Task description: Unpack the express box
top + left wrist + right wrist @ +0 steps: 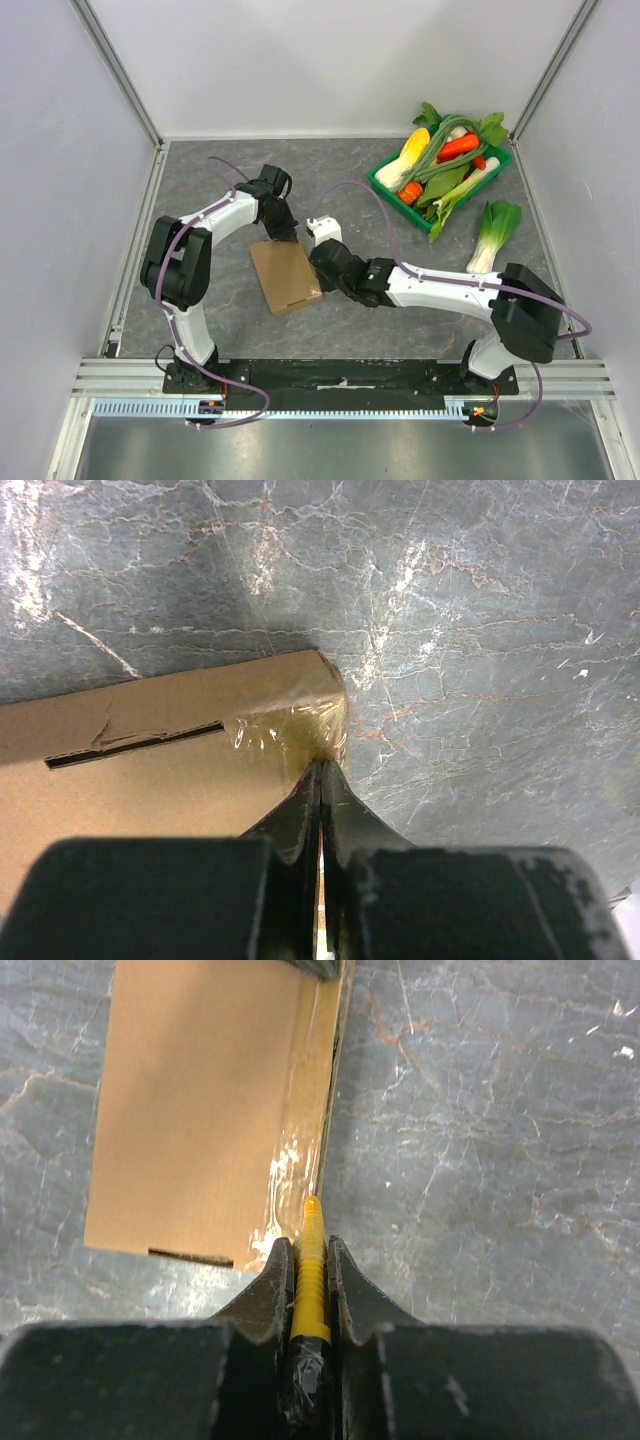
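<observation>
- Express box [287,276]: lies flat on the bench [400,335], left of its middle and nearer the near edge than the far one; clear tape covers one edge and corner.
- My left claw [320,768]: jaws pressed together, tips touching the box's taped far corner; I cannot tell whether they pinch anything.
- My right claw [310,1247]: clamped on a yellow ribbed tool [312,1222] that points forward from between the fingers, its tip against the taped seam along the box's right edge.
- Green tray [390,196]: at the far right corner of the bench, heaped with vegetables.
- Leafy green [497,225]: lies on the bench just beside the tray, near the right edge.
</observation>
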